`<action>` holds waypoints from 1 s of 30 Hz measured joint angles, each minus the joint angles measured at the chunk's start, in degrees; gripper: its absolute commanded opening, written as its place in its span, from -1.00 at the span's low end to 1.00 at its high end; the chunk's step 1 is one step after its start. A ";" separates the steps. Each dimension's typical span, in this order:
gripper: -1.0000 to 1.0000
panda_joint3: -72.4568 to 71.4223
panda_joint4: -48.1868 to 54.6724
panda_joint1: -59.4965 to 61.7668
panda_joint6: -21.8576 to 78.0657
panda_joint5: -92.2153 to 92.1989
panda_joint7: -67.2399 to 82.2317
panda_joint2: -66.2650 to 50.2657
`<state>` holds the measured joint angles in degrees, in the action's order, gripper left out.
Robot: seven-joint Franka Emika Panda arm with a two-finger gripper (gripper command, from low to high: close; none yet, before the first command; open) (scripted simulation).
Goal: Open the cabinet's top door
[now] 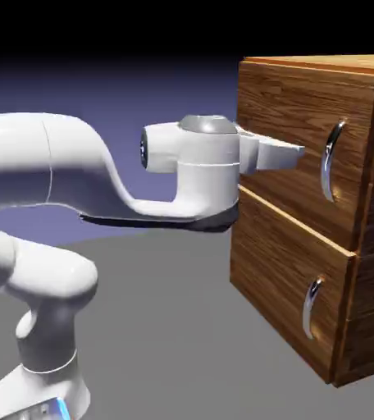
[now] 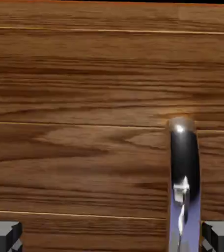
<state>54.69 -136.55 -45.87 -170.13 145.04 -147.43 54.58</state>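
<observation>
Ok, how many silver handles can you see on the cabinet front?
2. One handle sits on the top door, toward its right edge; the other handle is on the lower panel beneath. None appears hidden.

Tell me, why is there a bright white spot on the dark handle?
Hand view: that spot is glare, light bouncing off the shiny handle of the top door. Exterior view: the handle shows pale streaks of shine, and a dark shadow lies under the arm.

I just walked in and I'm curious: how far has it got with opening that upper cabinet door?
Done: the arm has brought its open end effector level with the top door. In hand: lining up on the curved silver handle, not yet gripped. Left: close on it and pull; the door looks shut.
</observation>
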 measured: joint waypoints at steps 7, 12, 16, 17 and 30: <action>0.00 6.58 2.94 -5.43 0.47 17.44 -12.62 2.64; 0.00 10.77 7.64 -12.21 1.64 19.86 -14.23 0.92; -1.00 13.01 10.44 -16.17 2.35 20.26 -14.43 -0.35; -1.00 11.58 9.23 -14.10 2.90 20.72 -16.38 -1.34; -1.00 -9.46 -8.96 12.90 11.74 9.20 -18.57 -2.36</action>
<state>45.23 -145.51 -32.97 -158.39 154.24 -166.00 52.23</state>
